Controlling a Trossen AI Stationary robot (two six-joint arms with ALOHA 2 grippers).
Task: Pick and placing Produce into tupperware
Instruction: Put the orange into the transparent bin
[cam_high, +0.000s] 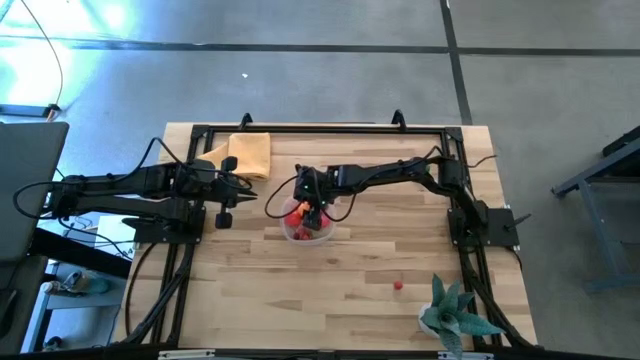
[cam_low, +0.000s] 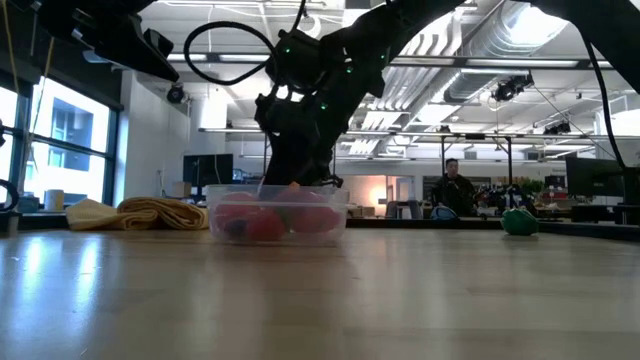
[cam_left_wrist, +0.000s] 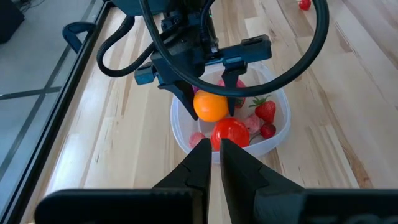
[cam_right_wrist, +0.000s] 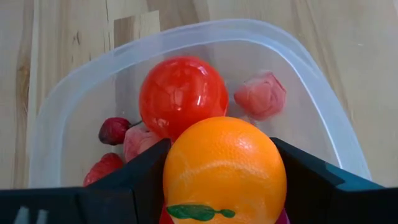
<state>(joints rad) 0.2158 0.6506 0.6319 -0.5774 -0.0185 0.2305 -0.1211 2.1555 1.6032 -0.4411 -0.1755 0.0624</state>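
The clear tupperware tub (cam_high: 308, 232) (cam_left_wrist: 180, 127) stands mid-table with several red and pink toy pieces in it, among them a red ball (cam_right_wrist: 182, 93) and a strawberry (cam_left_wrist: 265, 110). My right gripper (cam_high: 312, 212) (cam_left_wrist: 212, 93) reaches down over the tub, shut on an orange toy fruit (cam_right_wrist: 224, 168) (cam_left_wrist: 211, 106). One red piece (cam_high: 398, 285) lies alone on the table toward the near right. My left gripper (cam_left_wrist: 216, 165) hovers left of the tub, fingers shut and pointing at it, touching nothing. My right gripper pinches the orange fruit across its middle (cam_right_wrist: 180, 180), one dark finger (cam_right_wrist: 134, 180) on each side. The fingers come from above, pointing down into the tub. The orange sits at about rim height (cam_low: 292, 186), just above the red ball; whether it touches the ball I cannot tell.
A folded yellow-orange cloth (cam_high: 250, 155) (cam_low: 140, 213) lies near the far edge, left of the tub. A spiky teal potted plant (cam_high: 455, 315) stands at the near right corner. A black frame rail (cam_high: 320, 128) runs around the table. Bare wood lies between tub and near edge.
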